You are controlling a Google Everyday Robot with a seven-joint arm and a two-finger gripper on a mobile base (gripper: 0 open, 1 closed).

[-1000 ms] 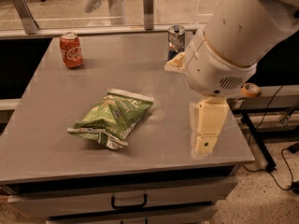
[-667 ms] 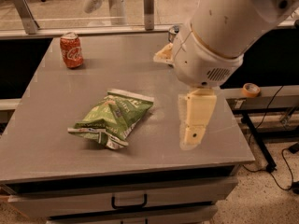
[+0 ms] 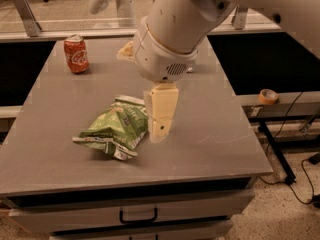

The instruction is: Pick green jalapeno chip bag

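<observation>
The green jalapeno chip bag (image 3: 116,128) lies crumpled on the grey table (image 3: 215,144), left of centre, with white crimped ends. My gripper (image 3: 160,115) hangs from the big white arm, its cream finger pointing down well above the table at the bag's right end, overlapping the bag's edge in view. I cannot tell whether it touches the bag.
A dented red cola can (image 3: 76,53) stands at the table's back left. A drawer with a black handle (image 3: 138,217) is under the table front. A roll of tape (image 3: 268,96) sits on a ledge at right. Cables run on the floor at right.
The arm and gripper have moved left across the table, from well right of the bag to its right end. The bag and the can have not moved.
</observation>
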